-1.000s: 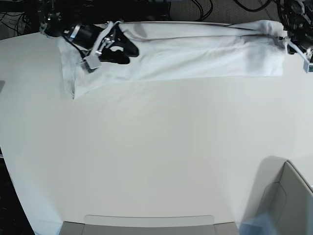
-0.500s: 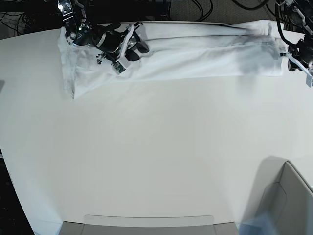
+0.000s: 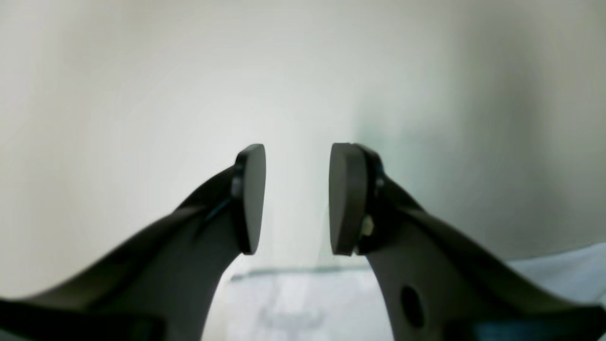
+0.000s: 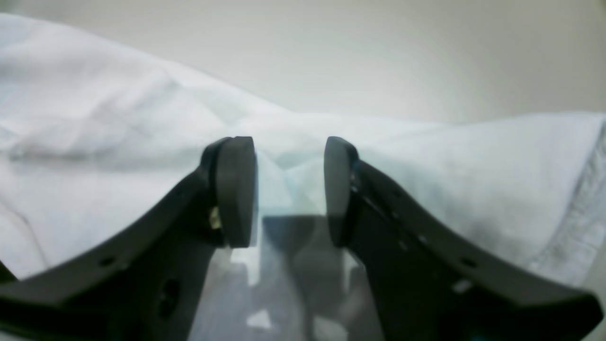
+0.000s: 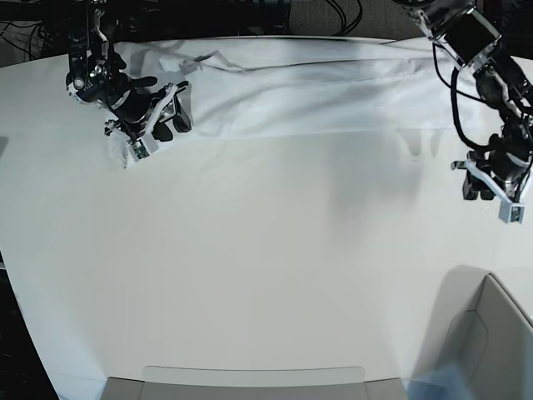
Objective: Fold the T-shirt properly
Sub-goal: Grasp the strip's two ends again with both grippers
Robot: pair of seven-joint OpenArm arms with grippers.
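The right fingers [image 4: 289, 192] are standing spread over the wrinkled end of the white T-shirt [image 5: 291, 100], nothing between them but air and a view of cloth beneath! Over on the other arm, the left fingers [image 3: 296, 199] are gaping too, hanging over the bare bench [image 5: 275, 250] just off the shirt's opposite end, pinching nothing.

And the shirt itself? It's lying in a long strip along the bench's far edge, the edge by the cables [image 5: 348, 18], with lengthwise folds running through it. So the long folding looks to be largely in, and we're probably into straightening or setting up the crosswise fold. The end under the right arm is looking the untidy one: a rumpled ridge is rising there, and a corner is poking out toward the open bench.

What's the next move calling for? Likely a low, careful pinch on that untidy end, taking all the layers together, then either a smoothing tug or a carry toward the middle. Soft cotton is threatening to slip apart if only the top layer gets caught!

Elsewhere, a grey bin [image 5: 500, 333] is sitting at the near corner beyond the left arm, well apart from the shirt. Nothing is blocking the strip's middle; the right arm itself is covering part of the messy end.
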